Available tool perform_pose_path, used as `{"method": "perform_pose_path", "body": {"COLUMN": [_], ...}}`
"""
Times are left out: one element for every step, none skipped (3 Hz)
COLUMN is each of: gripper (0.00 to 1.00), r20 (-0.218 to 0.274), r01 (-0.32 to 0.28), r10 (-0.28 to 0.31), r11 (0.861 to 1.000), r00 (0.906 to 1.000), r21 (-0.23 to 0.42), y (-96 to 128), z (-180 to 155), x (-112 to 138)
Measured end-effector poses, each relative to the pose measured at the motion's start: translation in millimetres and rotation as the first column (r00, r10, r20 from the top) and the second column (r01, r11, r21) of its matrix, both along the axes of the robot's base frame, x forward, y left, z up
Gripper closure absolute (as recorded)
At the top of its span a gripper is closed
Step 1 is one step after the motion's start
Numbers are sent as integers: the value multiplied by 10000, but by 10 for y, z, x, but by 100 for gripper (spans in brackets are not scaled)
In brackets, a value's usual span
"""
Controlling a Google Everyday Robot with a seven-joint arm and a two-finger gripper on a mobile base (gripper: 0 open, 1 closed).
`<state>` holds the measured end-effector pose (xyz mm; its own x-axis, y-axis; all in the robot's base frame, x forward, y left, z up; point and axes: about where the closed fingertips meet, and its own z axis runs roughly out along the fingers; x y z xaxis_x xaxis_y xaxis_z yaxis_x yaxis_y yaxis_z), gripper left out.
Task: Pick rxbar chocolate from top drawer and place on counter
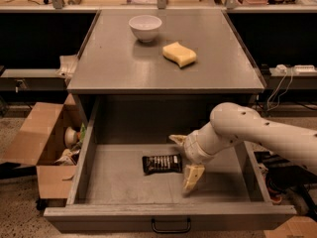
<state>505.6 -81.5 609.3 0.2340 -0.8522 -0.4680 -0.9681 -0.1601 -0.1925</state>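
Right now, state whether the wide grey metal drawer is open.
Open: the drawer is pulled out, floor exposed, a dark-wrapped flat bar inside, the open gripper beside it.

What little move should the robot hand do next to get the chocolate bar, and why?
Probably ease the gripper a bit left and down, then close. It hangs open inside the drawer, at the right end of the bar, with one finger behind that end and one in front. The bar lies flat on the drawer floor and is not yet gripped.
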Motion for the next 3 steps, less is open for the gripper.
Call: {"method": "perform_pose_path", "body": {"gripper": [0, 0, 0], "r20": [391, 484, 645], "r01": [-313, -527, -745], "r10": [316, 519, 704], "r11": [9995, 9985, 9952], "r00": [9987, 9975, 9954], "r21": [-94, 170, 640], "y": [139, 174, 149], "z": [181, 313, 557], "x": [-182, -235, -209]}}
